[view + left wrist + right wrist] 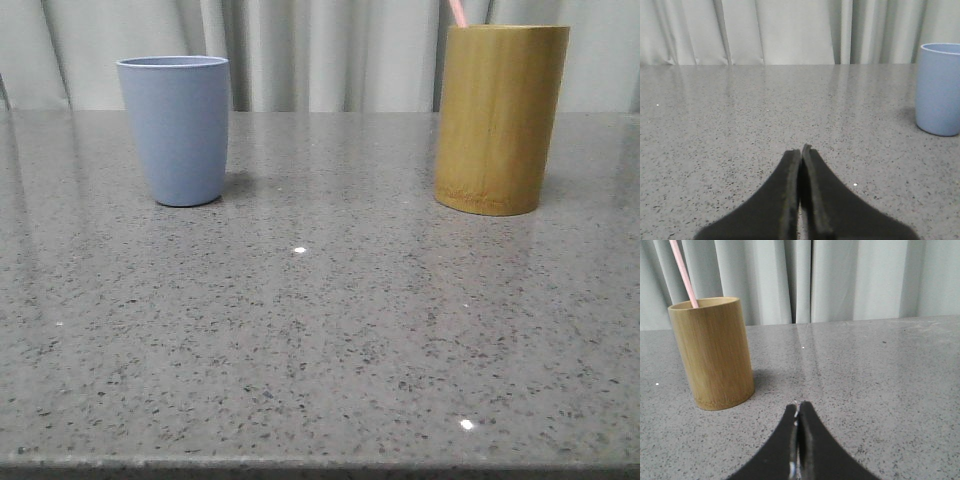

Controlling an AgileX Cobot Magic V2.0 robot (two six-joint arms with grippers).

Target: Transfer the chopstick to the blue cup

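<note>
A pale pink chopstick (457,12) sticks up out of the tall yellow-brown bamboo cylinder (498,118) at the back right of the table; only its upper end shows. It also shows in the right wrist view (683,273), leaning out of the cylinder (712,353). The blue cup (180,130) stands upright at the back left and also shows in the left wrist view (940,89). My left gripper (801,149) is shut and empty, low over the table, apart from the cup. My right gripper (800,406) is shut and empty, apart from the cylinder. Neither gripper shows in the front view.
The grey speckled stone table (320,330) runs to a front edge at the bottom of the front view. Pale curtains (330,50) hang behind the table's far edge.
</note>
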